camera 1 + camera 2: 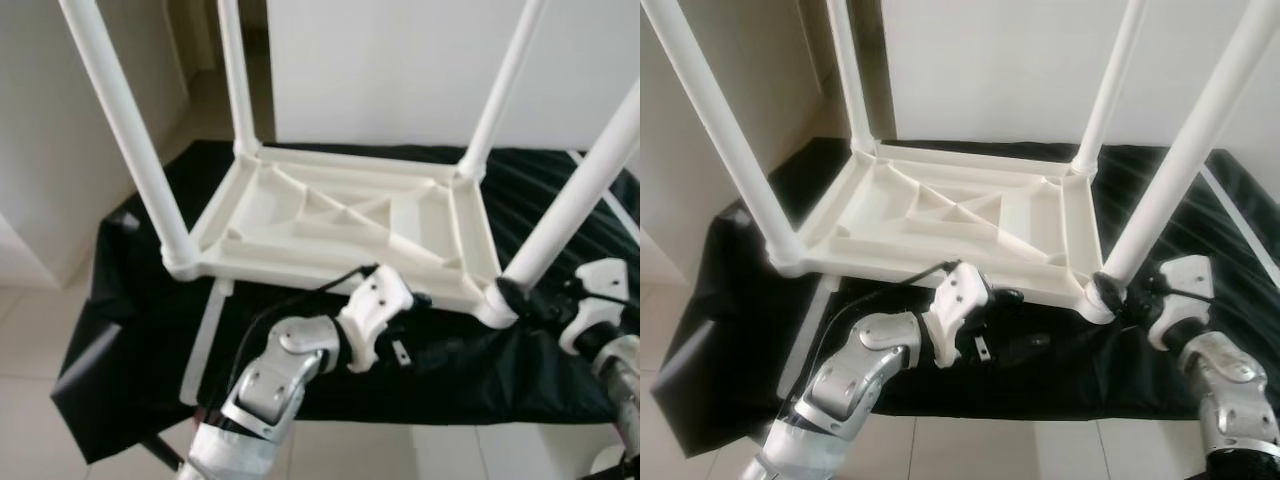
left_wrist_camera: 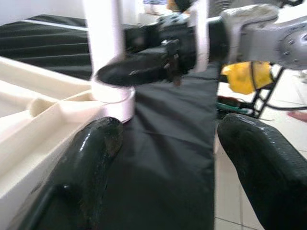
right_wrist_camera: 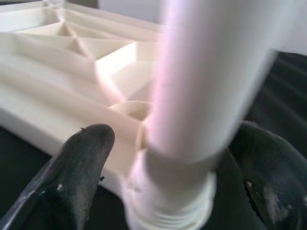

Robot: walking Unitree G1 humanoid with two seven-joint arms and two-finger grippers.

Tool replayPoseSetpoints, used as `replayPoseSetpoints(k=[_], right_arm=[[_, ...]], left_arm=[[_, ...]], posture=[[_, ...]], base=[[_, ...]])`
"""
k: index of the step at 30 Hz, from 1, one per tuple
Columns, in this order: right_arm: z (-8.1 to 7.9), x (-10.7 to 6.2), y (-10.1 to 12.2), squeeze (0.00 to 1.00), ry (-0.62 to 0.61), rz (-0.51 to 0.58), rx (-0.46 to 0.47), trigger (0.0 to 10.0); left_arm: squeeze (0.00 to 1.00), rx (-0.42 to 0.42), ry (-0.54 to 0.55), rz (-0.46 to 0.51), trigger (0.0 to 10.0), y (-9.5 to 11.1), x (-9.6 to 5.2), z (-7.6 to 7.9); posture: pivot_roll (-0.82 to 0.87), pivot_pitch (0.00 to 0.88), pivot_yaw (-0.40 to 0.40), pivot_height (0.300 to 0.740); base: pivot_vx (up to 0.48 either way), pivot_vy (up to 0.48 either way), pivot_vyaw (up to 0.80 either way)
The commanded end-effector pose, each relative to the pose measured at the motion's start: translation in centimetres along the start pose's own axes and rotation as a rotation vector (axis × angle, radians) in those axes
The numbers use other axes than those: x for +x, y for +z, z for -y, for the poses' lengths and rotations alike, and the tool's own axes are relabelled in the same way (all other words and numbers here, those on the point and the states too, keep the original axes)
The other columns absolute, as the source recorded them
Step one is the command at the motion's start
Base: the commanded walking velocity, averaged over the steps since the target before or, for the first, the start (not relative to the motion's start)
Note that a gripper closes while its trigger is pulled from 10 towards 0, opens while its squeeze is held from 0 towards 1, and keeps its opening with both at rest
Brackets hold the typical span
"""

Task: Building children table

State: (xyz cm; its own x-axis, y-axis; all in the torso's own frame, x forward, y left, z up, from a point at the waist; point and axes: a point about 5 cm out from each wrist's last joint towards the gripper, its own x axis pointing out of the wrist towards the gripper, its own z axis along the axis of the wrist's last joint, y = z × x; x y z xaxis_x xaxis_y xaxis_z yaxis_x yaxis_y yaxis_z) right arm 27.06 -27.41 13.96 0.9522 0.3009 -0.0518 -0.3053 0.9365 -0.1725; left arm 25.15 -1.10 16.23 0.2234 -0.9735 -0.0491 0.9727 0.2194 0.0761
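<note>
1. Fingers of the right gripper (image 1: 1118, 291) were open around the base of the near right leg (image 1: 1185, 150), one black finger (image 3: 72, 167) on each side of the white tube just above its threaded collar, as the right wrist view showed.
2. Fingers of the left gripper (image 2: 163, 167) were spread apart and held nothing; one finger (image 2: 91, 158) lay just beside the near edge of the tabletop, the other finger stood over the black cover.
3. The children's table (image 1: 340, 215) lay upside down on the surface, its ribbed underside facing up and its four white legs rising from the corners.
4. The surface was draped in a black cover (image 1: 130, 330) that hung over its edges toward the tiled floor (image 1: 40, 330).
5. The left gripper sat well right of the middle of the tabletop's near edge, between the near left leg (image 1: 125, 130) and the near right leg; the right gripper sat at the near right corner.
6. A flat white strip (image 1: 205, 335) lay on the cover below the near left corner, touching or just beside the frame; contact could not be confirmed.
</note>
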Motion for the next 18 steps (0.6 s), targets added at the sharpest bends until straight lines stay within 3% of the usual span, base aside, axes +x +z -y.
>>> replayPoseSetpoints(k=[1, 11, 18], right_arm=[[-0.2, 0.5, 0.1, 0.0, 0.01, 0.0, -0.011, 10.0], [0.3, 2.4, 0.2, 0.0, -0.034, 0.012, -0.007, 10.0], [-0.6, 3.6, -0.4, 0.0, -0.016, 0.002, 0.02, 10.0]], left_arm=[[0.0, 0.006, 0.102, -0.014, 10.0, -0.2, 0.1, -0.5], [0.0, 0.096, 0.13, -0.018, 10.0, 0.3, 1.1, -0.5], [0.0, 0.135, 0.146, -0.013, 10.0, 0.5, 1.5, -0.7]], posture=[[-0.05, 0.0, -0.007, 0.74], [-0.04, 0.0, -0.015, 0.74], [-0.03, 0.0, -0.019, 0.74]], base=[[0.0, 0.0, 0.0], [0.0, 0.0, 0.0], [0.0, 0.0, 0.0]])
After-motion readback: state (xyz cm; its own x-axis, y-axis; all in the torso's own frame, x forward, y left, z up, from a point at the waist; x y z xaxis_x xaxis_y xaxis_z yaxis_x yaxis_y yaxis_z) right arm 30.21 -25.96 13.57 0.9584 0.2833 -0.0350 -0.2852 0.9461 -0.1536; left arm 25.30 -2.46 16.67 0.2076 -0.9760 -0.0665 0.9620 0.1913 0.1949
